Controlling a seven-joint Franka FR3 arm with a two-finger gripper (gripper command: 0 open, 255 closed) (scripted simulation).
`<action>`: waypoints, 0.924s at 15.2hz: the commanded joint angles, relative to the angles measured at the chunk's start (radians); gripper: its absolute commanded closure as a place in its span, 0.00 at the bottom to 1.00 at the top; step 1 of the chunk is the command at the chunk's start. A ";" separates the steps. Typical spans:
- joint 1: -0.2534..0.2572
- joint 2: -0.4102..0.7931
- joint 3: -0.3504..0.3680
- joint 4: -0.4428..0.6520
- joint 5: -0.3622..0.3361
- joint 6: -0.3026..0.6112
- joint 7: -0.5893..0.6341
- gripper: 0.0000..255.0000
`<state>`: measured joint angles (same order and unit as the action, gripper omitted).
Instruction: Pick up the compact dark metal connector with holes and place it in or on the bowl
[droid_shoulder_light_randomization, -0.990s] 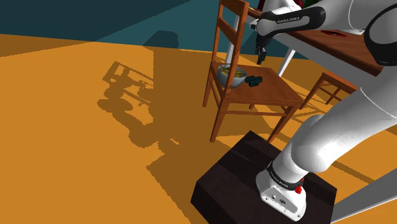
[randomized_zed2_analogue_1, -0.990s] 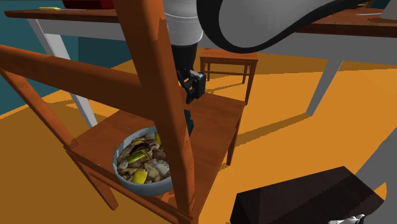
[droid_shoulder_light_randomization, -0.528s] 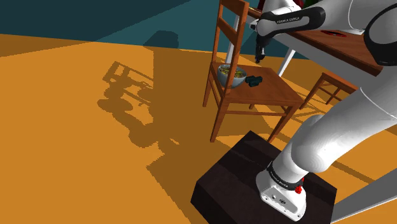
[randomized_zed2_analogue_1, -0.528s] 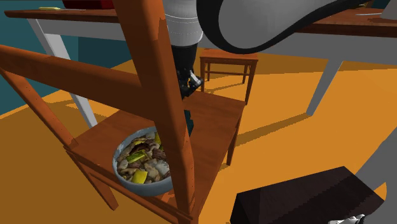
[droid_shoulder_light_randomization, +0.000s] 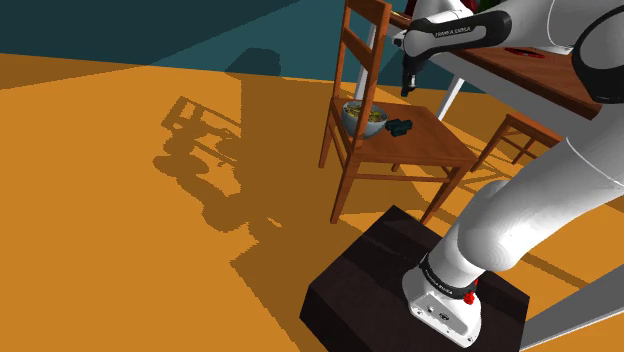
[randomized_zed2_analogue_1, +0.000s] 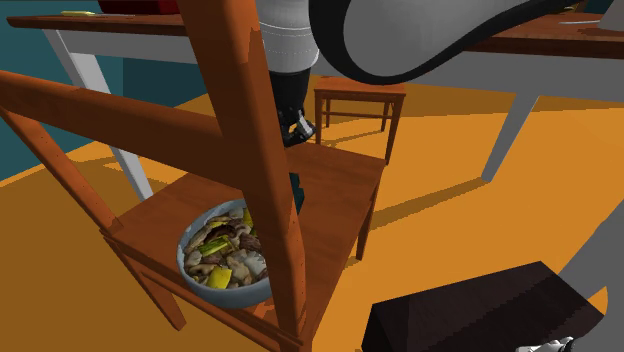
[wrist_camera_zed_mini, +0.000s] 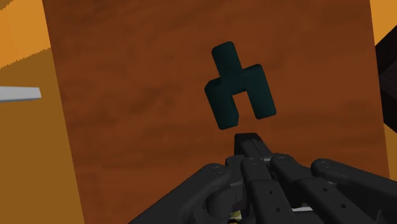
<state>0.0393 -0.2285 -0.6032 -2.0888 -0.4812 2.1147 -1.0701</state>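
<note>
Bowl (droid_shoulder_light_randomization: 364, 116) of mixed food at back edge of chair (droid_shoulder_light_randomization: 430, 145) seat, by backrest. Dark teal connector (droid_shoulder_light_randomization: 401, 126) flat on seat just beside bowl, not touching it. Gripper (droid_shoulder_light_randomization: 407, 88) hangs above connector, clear of it, jaws pressed together, empty.

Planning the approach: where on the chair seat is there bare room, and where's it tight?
Bare: the chair seat from the connector out to the edge at the shoulder view's right, and a margin all round the connector. Tight: the backrest side, where the full bowl sits close beside the connector, gripper overhead.
</note>
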 joint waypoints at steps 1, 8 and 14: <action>0.000 0.000 0.000 0.000 0.000 0.000 0.000 0.00; -0.016 0.219 -0.129 0.044 0.204 0.030 -0.280 0.00; -0.061 0.349 -0.150 0.057 0.315 0.056 -0.418 0.00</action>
<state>-0.0177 0.1090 -0.7530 -2.0300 -0.1754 2.1629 -1.4790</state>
